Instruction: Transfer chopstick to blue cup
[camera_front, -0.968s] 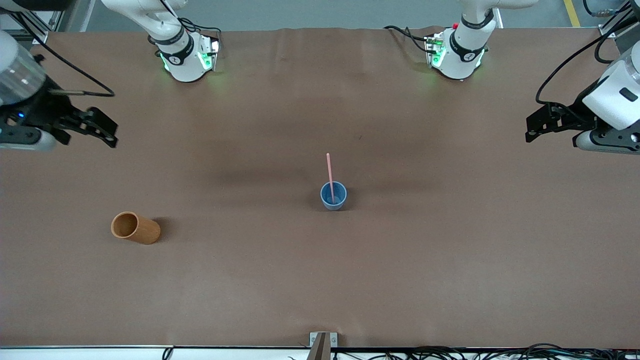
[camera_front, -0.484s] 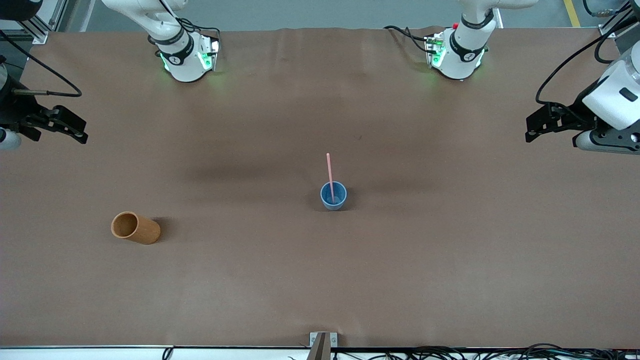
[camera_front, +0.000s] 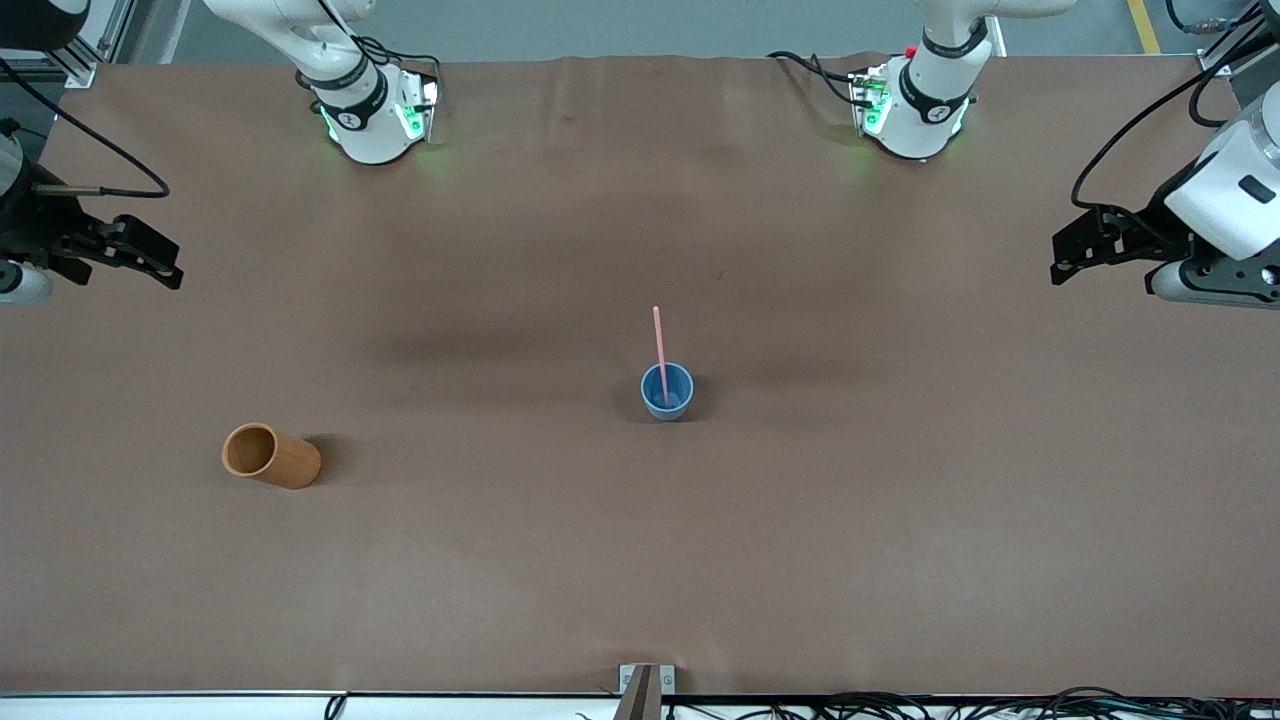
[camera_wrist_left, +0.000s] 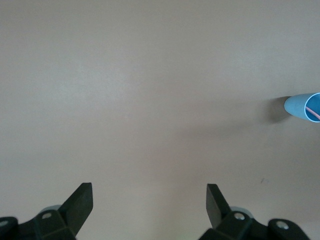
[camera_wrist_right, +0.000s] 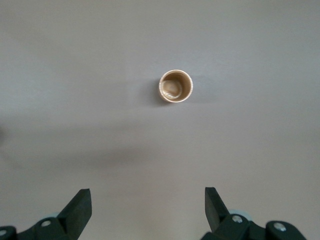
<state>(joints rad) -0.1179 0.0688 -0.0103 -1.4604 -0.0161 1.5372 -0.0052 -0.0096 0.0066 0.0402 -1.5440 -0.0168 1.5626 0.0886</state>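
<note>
1. I see the thin pink chopstick (camera_front: 659, 345) standing in the blue cup (camera_front: 667, 392), well clear of both grippers.
2. Left gripper (camera_front: 1075, 250): fingers apart, empty, waiting over its table end.
3. Right gripper (camera_front: 150, 262): fingers apart, empty, orange cup (camera_front: 271, 456) below it.

Left gripper (camera_front: 1068, 250) open, raised, right gripper (camera_front: 150, 262) open, raised
</note>
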